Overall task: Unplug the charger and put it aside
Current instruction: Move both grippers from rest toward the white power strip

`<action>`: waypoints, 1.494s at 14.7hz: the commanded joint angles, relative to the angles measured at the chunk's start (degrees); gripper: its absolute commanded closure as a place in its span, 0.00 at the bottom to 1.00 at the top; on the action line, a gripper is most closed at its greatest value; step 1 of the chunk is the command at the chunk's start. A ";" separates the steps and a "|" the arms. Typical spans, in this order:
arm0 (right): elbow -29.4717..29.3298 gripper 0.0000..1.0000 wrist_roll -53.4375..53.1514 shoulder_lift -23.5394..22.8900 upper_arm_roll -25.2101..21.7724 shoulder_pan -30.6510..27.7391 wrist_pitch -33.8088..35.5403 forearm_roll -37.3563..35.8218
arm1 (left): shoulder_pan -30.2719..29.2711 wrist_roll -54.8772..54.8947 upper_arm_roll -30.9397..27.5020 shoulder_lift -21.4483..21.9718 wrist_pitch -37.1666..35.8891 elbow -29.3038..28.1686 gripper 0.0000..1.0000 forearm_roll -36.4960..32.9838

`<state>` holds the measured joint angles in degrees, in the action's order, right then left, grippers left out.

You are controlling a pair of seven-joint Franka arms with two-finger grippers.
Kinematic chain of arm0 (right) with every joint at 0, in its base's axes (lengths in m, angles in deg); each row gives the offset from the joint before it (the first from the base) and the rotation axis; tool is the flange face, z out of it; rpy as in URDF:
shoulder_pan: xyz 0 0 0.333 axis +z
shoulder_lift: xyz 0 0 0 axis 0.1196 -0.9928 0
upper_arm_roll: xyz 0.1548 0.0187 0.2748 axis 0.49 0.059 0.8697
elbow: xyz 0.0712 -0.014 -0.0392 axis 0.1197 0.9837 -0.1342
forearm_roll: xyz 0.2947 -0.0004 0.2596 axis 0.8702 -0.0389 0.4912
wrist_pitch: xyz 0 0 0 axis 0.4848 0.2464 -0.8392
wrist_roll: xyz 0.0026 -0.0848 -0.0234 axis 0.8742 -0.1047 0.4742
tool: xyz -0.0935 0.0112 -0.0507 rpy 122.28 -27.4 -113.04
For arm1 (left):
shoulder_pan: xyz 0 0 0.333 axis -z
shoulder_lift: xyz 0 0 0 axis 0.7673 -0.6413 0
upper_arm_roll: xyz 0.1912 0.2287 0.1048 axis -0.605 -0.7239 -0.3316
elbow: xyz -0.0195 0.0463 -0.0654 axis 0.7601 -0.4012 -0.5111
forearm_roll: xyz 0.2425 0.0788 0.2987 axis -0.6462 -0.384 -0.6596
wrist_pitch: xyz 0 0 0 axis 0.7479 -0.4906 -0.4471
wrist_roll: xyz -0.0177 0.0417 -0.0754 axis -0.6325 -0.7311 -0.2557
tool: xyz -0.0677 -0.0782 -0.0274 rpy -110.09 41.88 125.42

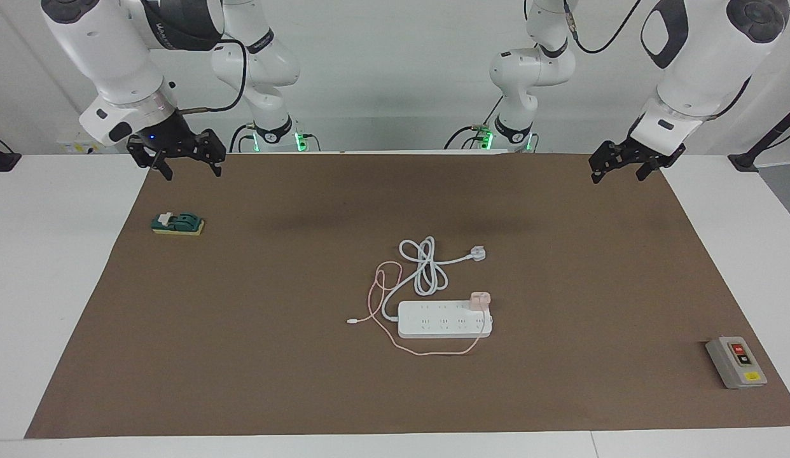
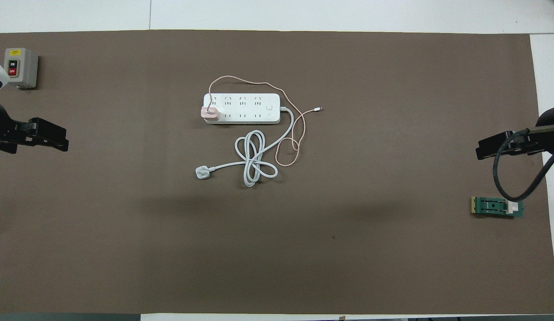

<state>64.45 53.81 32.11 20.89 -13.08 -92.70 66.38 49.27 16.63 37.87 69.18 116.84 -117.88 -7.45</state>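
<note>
The pale pink charger point(image 1: 479, 299) stands plugged into the white power strip point(image 1: 443, 321), in a socket at the strip's end toward the left arm. It also shows in the overhead view point(image 2: 210, 113), on the strip point(image 2: 248, 108). Its thin pink cable point(image 1: 433, 351) loops round the strip and ends in a small connector on the mat. My right gripper point(image 1: 193, 173) hangs open and empty over the mat's edge at the right arm's end point(image 2: 484, 151). My left gripper point(image 1: 616, 178) hangs open and empty at the left arm's end point(image 2: 58, 138). Both arms wait, apart from the charger.
The strip's thick white cord lies coiled nearer the robots, ending in a white plug point(image 1: 476, 254). A green knife switch point(image 1: 177, 224) lies below the right gripper. A grey on/off switch box point(image 1: 736, 361) sits toward the left arm's end. A brown mat point(image 1: 274, 381) covers the table.
</note>
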 commanded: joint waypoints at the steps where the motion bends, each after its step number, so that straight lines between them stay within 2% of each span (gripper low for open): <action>1: 0.41 0.00 1.28 0.81 0.33 -0.82 0.64 0.81 | -0.39 -0.14 0.29 0.66 0.45 -0.43 0.00 -0.56; 10: 0.23 0.00 1.63 0.81 0.33 -0.91 0.29 0.81 | -0.39 -0.93 -0.76 1.01 -0.34 -1.04 0.00 -0.65; 12: 0.32 0.00 1.71 0.89 0.25 -0.99 0.73 0.72 | -0.74 -4.08 -0.68 0.93 0.28 -1.04 0.00 -0.65; 15: 0.49 0.00 1.80 1.16 0.33 -0.99 0.99 0.98 | -0.22 -13.72 -0.59 0.84 1.86 -2.19 0.00 -0.65; 18: 0.93 0.00 -0.12 1.25 0.25 -0.29 0.47 1.51 | 1.09 -24.45 -0.41 -1.87 2.74 -1.57 0.00 -0.82; 20: 1.63 0.00 -6.94 1.25 0.51 1.02 0.03 1.68 | 3.29 -33.83 -0.41 -5.64 3.79 -0.52 0.00 -0.48; 22: 2.95 0.00 -16.16 1.07 0.51 4.96 -2.07 1.68 | 5.14 -45.34 -0.41 -8.55 7.82 -0.08 0.00 -0.39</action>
<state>64.91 45.97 32.18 20.94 -11.25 -92.83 67.46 51.95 -18.07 37.85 64.55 121.42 -119.11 -7.43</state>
